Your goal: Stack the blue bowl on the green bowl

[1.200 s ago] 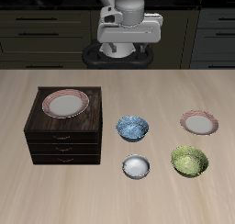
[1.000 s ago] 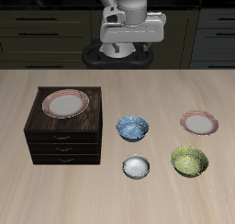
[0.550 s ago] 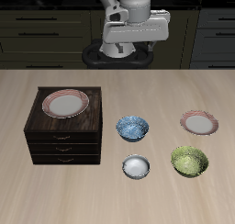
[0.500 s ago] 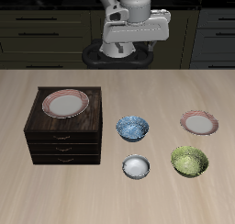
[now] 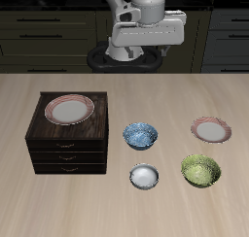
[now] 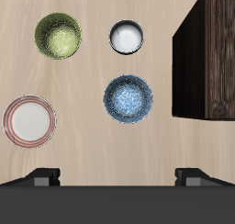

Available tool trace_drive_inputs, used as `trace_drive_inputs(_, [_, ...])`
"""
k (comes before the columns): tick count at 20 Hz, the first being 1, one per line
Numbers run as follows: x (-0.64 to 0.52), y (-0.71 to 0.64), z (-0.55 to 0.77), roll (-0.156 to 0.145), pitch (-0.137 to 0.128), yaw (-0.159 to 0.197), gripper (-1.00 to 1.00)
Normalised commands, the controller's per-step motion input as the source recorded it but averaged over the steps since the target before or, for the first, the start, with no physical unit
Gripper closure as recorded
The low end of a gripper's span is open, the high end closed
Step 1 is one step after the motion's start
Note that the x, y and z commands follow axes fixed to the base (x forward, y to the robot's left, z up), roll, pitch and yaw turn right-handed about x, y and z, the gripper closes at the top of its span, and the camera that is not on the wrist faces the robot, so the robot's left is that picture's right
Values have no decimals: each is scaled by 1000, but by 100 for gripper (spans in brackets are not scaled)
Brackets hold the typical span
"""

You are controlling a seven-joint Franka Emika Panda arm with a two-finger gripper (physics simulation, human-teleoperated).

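Three bowls — blue bowl (image 5: 142,135), green bowl (image 5: 200,169), one white-grey (image 5: 144,176).

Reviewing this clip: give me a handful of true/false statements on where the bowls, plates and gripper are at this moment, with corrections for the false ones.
1. The blue bowl sits on the table, not on the green bowl. True.
2. The gripper is gripping the blue bowl. False: it hangs high above the table's back, touching nothing.
3. A pink-rimmed plate lies on top of the dark wooden cabinet. True.
4. The small white-grey bowl is nested inside the green bowl. False: it stands apart on the table, nearer the front edge than the blue bowl.
5. A second pink-rimmed plate lies on the table behind the green bowl. True.
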Motion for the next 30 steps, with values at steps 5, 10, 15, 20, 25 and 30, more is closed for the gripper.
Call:
trace_drive_inputs(5, [393,-75,-4,-37,13,-46,-100])
trace_drive_inputs(10, [160,69,31,-13,-25,8,-100])
trace_drive_inputs(15, [27,189,-93,25,-9,8,-100])
trace_drive_inputs(20, [92,71,-245,-3,8,8,-100])
trace_drive_inputs(25, [85,40,-328,-5,21,-31,-100])
trace_drive_inputs(30, [51,61,-355,-2,-2,-38,-100])
